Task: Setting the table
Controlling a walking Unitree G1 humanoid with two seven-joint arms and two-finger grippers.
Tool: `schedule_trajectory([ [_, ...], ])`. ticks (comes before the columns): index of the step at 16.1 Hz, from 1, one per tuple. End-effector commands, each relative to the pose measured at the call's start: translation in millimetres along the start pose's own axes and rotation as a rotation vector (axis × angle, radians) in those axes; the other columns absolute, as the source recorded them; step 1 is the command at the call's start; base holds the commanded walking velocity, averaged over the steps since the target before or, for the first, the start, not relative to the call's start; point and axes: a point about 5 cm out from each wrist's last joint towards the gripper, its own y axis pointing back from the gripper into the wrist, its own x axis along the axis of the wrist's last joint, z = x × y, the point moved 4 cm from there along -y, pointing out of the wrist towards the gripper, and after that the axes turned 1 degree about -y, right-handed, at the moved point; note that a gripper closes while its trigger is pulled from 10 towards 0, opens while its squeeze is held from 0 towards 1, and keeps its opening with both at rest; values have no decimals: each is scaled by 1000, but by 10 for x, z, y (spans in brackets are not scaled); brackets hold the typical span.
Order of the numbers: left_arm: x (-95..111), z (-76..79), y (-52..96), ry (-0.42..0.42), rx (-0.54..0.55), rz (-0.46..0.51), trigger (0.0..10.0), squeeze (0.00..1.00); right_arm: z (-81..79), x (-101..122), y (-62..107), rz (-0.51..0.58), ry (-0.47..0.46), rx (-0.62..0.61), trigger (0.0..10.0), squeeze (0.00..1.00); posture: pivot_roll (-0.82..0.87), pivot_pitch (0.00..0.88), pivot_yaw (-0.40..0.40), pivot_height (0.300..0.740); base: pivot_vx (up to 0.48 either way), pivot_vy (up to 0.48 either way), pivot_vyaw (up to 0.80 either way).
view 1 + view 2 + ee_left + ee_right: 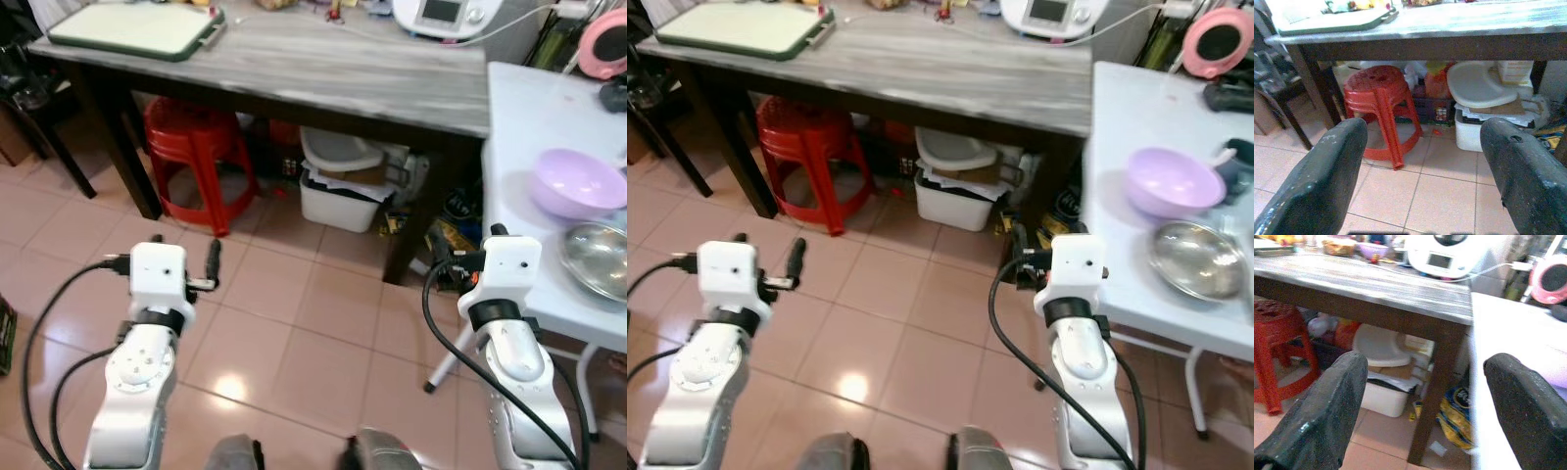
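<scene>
A lavender bowl (578,181) and a shiny steel bowl (600,257) sit on the white table (529,117) at my right. Across the back runs a grey wooden table (323,73), with a green-rimmed board (137,27) at its left end. My left gripper (1422,147) hangs open over the tiled floor, facing a red stool (1383,105), and holds nothing. My right gripper (1425,377) is open too, level with the white table's near edge and pointing at the grey table's leg. Both arms are raised in front of me, the left (162,284) and the right (505,284).
Under the grey table are the red stool (201,157), a white bin (343,196) with a white seat on it, and bags. A white appliance (446,15) and its cable lie on the table's far side. A pink round item (604,44) stands far right. A dark chair (39,108) is at left.
</scene>
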Motion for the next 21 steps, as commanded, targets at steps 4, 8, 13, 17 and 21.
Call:
schedule_trajectory([
  [4, 72, 0, 10, -60, 29, 28, 10000, 0, 122, 102, -13, 16, 21, -33, 10000, 0, -5, 127, 21, 740, 0, 0, -800],
  [8, 64, -16, 14, -29, 27, 14, 10000, 0, 55, 117, -46, 21, -14, -18, 10000, 0, -1, 132, 15, 740, 0, 0, -713],
  [13, 72, 64, 3, -18, -6, 14, 10000, 0, -36, 170, -60, 31, -52, 44, 10000, 0, -7, 128, 10, 740, 108, -324, 0],
  [17, 87, 88, -9, 1, -11, 19, 10000, 0, -41, 186, -82, 35, -51, 55, 10000, 0, -11, 126, 6, 740, 142, -400, 0],
  [21, 73, 58, -23, 46, 4, 4, 10000, 0, -81, 231, -120, 52, -53, 73, 10000, 0, -8, 137, 3, 740, 365, 0, 0],
])
